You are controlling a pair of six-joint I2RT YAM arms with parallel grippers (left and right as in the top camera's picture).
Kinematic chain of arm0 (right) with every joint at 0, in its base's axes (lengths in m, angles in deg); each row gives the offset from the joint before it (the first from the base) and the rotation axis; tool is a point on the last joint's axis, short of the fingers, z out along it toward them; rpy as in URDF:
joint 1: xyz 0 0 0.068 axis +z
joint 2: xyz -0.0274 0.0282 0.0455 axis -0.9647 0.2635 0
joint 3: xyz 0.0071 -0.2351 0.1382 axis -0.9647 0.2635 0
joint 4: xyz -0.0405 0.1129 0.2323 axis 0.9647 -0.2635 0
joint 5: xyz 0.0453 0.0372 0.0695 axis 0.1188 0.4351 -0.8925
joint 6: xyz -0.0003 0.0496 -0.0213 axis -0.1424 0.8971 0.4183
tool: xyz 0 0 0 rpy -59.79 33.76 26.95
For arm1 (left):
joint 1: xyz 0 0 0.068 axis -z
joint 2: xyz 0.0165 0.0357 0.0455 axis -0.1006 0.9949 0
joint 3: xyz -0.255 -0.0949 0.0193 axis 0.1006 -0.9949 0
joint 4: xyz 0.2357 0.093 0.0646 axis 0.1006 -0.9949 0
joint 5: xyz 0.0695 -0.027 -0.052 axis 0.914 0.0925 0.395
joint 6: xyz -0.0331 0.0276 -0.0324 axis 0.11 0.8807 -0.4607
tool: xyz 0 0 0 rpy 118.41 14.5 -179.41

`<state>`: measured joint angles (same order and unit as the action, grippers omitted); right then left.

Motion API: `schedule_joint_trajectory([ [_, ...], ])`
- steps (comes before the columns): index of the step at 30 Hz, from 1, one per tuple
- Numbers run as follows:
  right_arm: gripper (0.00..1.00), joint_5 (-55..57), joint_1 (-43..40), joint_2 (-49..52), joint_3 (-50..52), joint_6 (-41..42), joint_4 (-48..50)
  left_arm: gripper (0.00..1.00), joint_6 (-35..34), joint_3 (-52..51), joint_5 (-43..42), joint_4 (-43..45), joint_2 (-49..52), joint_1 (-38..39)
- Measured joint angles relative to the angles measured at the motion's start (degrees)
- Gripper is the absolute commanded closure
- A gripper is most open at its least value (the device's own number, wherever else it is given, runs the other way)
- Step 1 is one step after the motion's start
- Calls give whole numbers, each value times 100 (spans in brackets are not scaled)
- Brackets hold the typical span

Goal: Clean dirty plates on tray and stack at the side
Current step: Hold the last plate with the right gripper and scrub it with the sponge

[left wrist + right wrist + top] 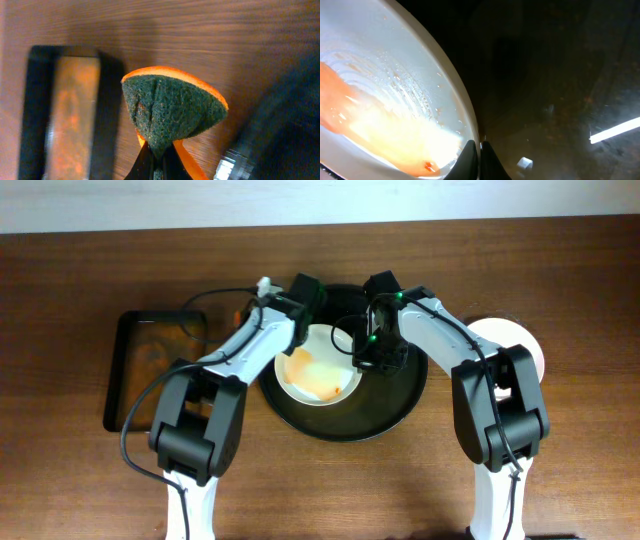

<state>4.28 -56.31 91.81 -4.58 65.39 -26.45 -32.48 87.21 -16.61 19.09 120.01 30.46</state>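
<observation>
A white dirty plate (318, 372) smeared with orange sauce lies on the left half of the round black tray (400, 408). My right gripper (362, 358) is shut on the plate's right rim; the right wrist view shows the jaws (479, 147) pinching the white rim (445, 85) over the dark tray (560, 75). My left gripper (296, 308) is at the tray's far-left edge, shut on a green and orange sponge (170, 107) held above the wooden table. Pale plates (515, 340) are stacked to the right of the tray, partly hidden by my right arm.
A rectangular black tray with a brownish floor (155, 365) lies at the left; it also shows in the left wrist view (70, 115). The round tray's rim (285, 110) is at the right of that view. The wooden table (80, 280) surrounds everything.
</observation>
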Motion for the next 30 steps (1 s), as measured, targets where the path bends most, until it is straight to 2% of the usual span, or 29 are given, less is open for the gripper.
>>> schedule_joint_trajectory([
  [5,96,109,0,0,2,-7,-42,99,-81,0,-168,-79,-31,-7],
  [10,96,232,0,0,2,-7,-85,99,-107,0,-1235,-131,-391,-17],
  [14,96,466,2,-35,2,-55,-127,99,-122,4,-2522,-205,-839,-286],
  [19,96,1303,-7,-372,98,-286,-232,99,-107,22,-4085,-361,-1106,-944],
  [25,96,2267,-39,-1519,120,-743,-485,99,-92,22,-4725,-535,-1106,-1211],
  [30,96,3394,-2,-2015,120,-1023,-780,99,61,22,-5252,-525,-1106,-1228],
])
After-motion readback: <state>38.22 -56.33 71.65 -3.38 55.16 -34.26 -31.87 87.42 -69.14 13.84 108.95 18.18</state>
